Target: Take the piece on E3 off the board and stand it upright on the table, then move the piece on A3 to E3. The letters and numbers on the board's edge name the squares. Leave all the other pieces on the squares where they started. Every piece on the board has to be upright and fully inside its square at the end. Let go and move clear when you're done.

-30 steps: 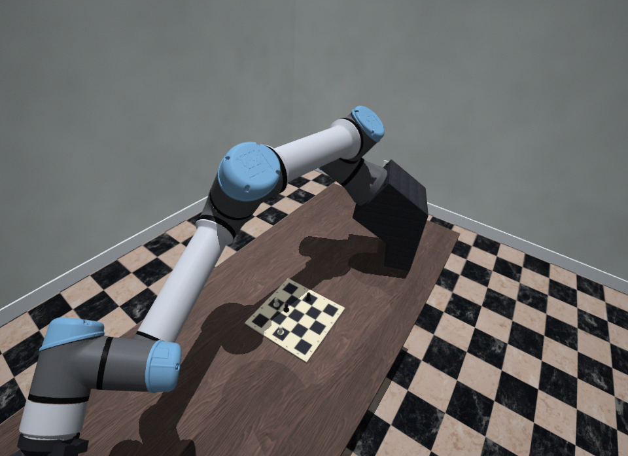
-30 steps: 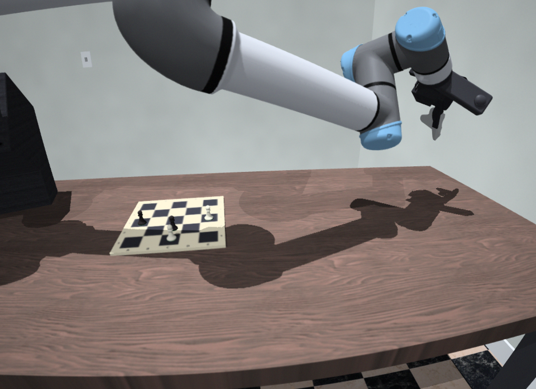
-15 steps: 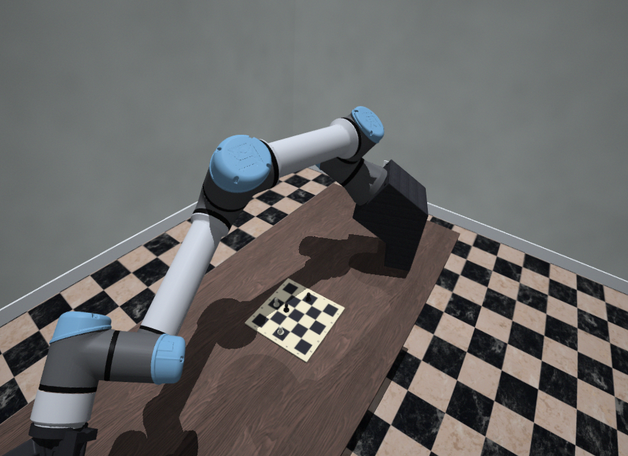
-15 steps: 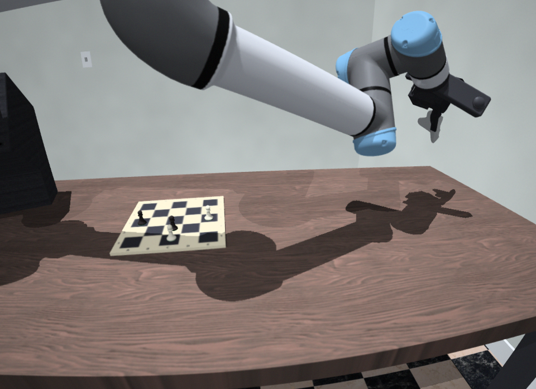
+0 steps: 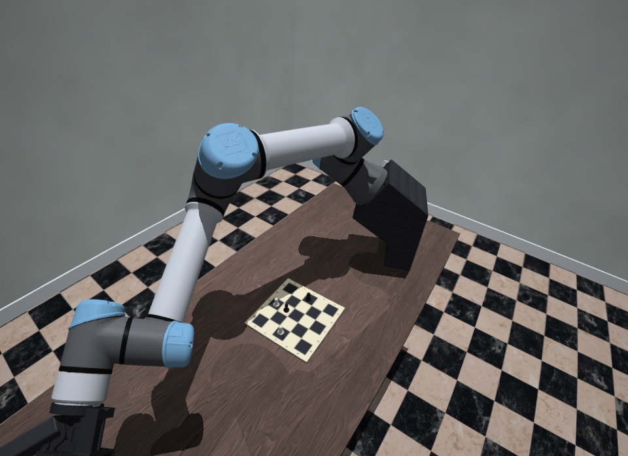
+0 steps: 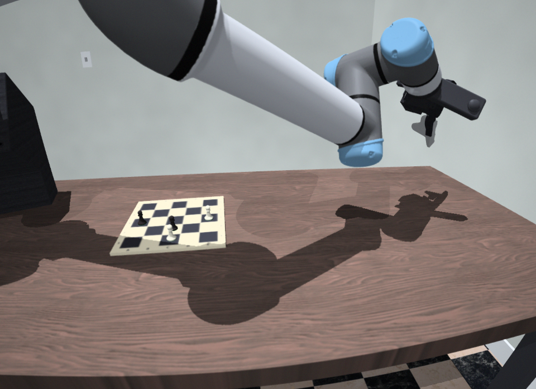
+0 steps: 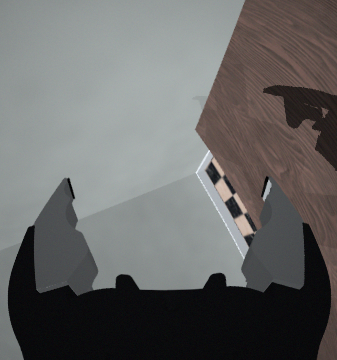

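The board (image 5: 327,302) (image 6: 168,249) lies on the table. Four pieces stand upright on it. A black piece (image 5: 308,297) (image 6: 140,218) and a white piece (image 5: 280,331) (image 6: 207,212) stand at opposite ends of the middle row. The edge letters are too small to read which end is A3 or E3. Another white piece (image 5: 276,302) (image 6: 170,233) stands mid-edge, with a second black piece (image 5: 286,307) (image 6: 173,223) diagonally inward of neither end, just behind it in the exterior view. My gripper (image 6: 429,139) (image 7: 168,178) is open and empty, high and away from the board.
A tall dark block (image 5: 395,212) (image 6: 25,160) stands at one end of the table (image 5: 227,390) (image 6: 302,333). The arm spans above the table between the block and the gripper. Its shadow crosses the table and part of the board.
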You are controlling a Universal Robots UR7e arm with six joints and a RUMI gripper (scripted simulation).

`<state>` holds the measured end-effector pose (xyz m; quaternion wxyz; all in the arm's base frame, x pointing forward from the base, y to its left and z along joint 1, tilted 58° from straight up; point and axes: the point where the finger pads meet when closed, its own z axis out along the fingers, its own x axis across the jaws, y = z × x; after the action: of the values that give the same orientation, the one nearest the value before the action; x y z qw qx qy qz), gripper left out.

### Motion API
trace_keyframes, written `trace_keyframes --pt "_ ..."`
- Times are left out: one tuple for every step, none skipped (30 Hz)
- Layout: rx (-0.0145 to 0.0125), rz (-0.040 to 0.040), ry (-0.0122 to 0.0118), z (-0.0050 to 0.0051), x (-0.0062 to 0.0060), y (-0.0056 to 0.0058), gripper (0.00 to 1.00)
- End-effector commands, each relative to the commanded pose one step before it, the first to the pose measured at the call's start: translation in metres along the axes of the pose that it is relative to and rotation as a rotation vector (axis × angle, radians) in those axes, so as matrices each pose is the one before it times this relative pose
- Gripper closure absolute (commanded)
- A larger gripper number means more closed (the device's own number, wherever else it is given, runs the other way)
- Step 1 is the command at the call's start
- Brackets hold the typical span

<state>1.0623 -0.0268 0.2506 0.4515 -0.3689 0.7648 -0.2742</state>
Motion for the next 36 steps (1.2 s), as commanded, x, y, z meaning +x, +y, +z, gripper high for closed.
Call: trace_keyframes --pt "-0.01508 -0.04434 -0.02299 -0.01349 0.00951 0.00219 0.00" --pt "-0.00412 -0.01114 -0.00480 -0.00331 0.00265 0.00081 0.00" --pt "-0.00410 -0.01133 -0.00497 -0.00348 0.00265 0.00095 0.00" --pt "-0.00408 -0.01152 -0.00514 -0.00366 0.00264 0.00109 0.00" --pt "-0.00404 -0.01169 -0.00531 -0.00384 0.00261 0.00123 0.00" --pt "0.00000 0.00000 0.00000 0.00000 0.00000 0.00000 0.00" --pt "0.00000 0.00000 0.00000 0.00000 0.00000 0.00000 0.00" --pt "-0.00400 -0.01187 -0.00549 -0.00403 0.00258 0.00138 0.00" --pt "-0.00408 -0.01225 -0.00568 -0.00421 0.00260 0.00152 0.00" --pt "-0.00684 -0.01687 -0.00640 -0.00447 0.00385 0.00124 0.00" --pt "-0.00672 -0.01702 -0.00670 -0.00470 0.00377 0.00146 0.00" --pt "-0.00658 -0.01716 -0.00700 -0.00492 0.00367 0.00169 0.00" --pt "-0.00641 -0.01729 -0.00730 -0.00515 0.00356 0.00192 0.00" --pt "-0.00623 -0.01741 -0.00759 -0.00538 0.00342 0.00215 0.00" --pt "-0.00603 -0.01752 -0.00789 -0.00560 0.00326 0.00238 0.00" --pt "-0.00580 -0.01763 -0.00818 -0.00582 0.00309 0.00262 0.00" --pt "-0.00763 -0.02063 -0.00861 -0.00622 0.00377 0.00278 0.00" --pt "-0.00955 -0.02385 -0.00927 -0.00668 0.00450 0.00300 0.00" --pt "-0.00908 -0.02381 -0.00980 -0.00695 0.00419 0.00333 0.00" --pt "-0.00855 -0.02376 -0.01031 -0.00721 0.00384 0.00364 0.00" --pt "-0.00798 -0.02369 -0.01080 -0.00745 0.00346 0.00394 0.00" --pt "-0.00736 -0.02362 -0.01126 -0.00769 0.00306 0.00421 0.00" --pt "0.00000 0.00000 0.00000 0.00000 0.00000 0.00000 0.00" --pt "0.00000 0.00000 0.00000 0.00000 0.00000 0.00000 0.00" --pt "-0.01132 -0.02717 -0.01022 -0.00764 0.00429 0.00436 0.00" --pt "-0.01063 -0.02701 -0.01087 -0.00786 0.00386 0.00466 0.00" --pt "-0.00973 -0.02674 -0.01151 -0.00806 0.00336 0.00493 0.00" --pt "-0.00877 -0.02647 -0.01210 -0.00825 0.00283 0.00516 0.00" --pt "-0.00808 -0.02613 -0.01230 -0.00829 0.00238 0.00529 0.00" --pt "-0.01078 -0.02505 -0.00939 -0.00702 0.00293 0.00489 0.00" --pt "0.00000 0.00000 0.00000 0.00000 0.00000 0.00000 0.00" --pt "-0.00990 -0.02474 -0.00997 -0.00713 0.00249 0.00505 0.00" --pt "-0.00896 -0.02443 -0.01050 -0.00724 0.00204 0.00517 0.00" --pt "-0.00797 -0.02412 -0.01095 -0.00733 0.00158 0.00526 0.00" --pt "0.00000 0.00000 0.00000 0.00000 0.00000 0.00000 0.00" --pt "-0.00694 -0.02381 -0.01134 -0.00740 0.00112 0.00531 0.00"
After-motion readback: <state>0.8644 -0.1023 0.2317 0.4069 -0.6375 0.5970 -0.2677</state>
